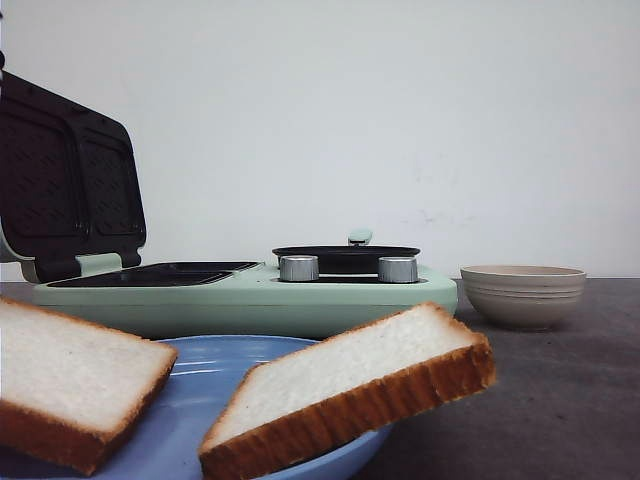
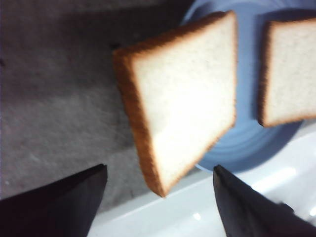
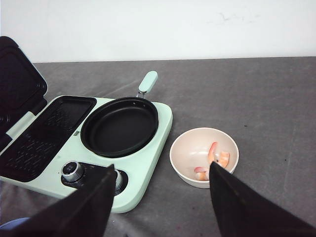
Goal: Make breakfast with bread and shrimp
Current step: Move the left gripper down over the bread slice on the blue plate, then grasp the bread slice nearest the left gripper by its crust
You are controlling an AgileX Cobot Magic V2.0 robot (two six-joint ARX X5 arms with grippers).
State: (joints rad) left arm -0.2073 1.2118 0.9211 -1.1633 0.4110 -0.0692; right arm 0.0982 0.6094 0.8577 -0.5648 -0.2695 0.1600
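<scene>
Two bread slices lie on a blue plate at the near edge of the table. One slice rests at the left. The other slice leans tilted over the plate's right rim. In the left wrist view the tilted bread and the second slice show on the plate. My left gripper hovers open over the tilted slice's corner without touching it. The shrimp lie in a beige bowl. My right gripper is open, above and short of the bowl. Neither gripper shows in the front view.
A mint-green breakfast maker stands behind the plate with its lid raised at the left. It carries dark sandwich plates, a round black pan and knobs. The bowl sits to its right on the grey tabletop.
</scene>
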